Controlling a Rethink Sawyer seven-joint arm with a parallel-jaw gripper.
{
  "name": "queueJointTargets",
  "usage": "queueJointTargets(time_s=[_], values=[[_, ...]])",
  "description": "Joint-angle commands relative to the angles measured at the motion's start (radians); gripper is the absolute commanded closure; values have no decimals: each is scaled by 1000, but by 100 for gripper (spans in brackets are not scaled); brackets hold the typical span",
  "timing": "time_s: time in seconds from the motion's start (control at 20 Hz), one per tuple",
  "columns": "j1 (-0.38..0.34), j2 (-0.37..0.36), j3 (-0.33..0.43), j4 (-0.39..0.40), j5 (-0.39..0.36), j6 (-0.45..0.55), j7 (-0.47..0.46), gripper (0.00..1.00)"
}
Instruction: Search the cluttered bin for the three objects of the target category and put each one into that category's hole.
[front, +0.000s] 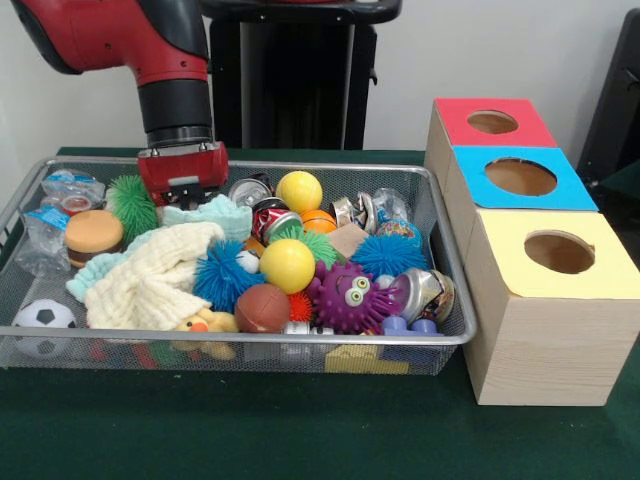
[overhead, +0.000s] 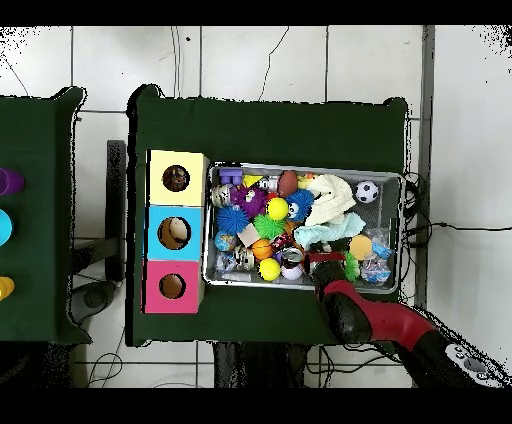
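Your gripper (front: 185, 185) hangs low over the bin (front: 452, 262), prob. hunting; can't tell if it's wide or narrow. Holes (front: 521, 177) sit off to its side.

Glossy red arm (front: 110, 35) shell, black cylindrical wrist section, silver ring – boxy red gripper (front: 183, 172) housing, black underside

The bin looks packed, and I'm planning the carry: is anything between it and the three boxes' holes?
Nothing visible. The boxes stand right beside the bin, their holes open on top. The bin's rim and the box tops must be cleared. The gripper hangs over the bin's far side.
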Motion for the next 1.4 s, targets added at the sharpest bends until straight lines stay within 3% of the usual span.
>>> queueJointTargets(time_s=[0.05, 0.65, 1.4], values=[[14, 31, -25, 126, 3, 66, 181, 100], [4, 40, -30, 139, 2, 48, 182, 100], [40, 15, -65, 198, 53, -7, 201, 100]])
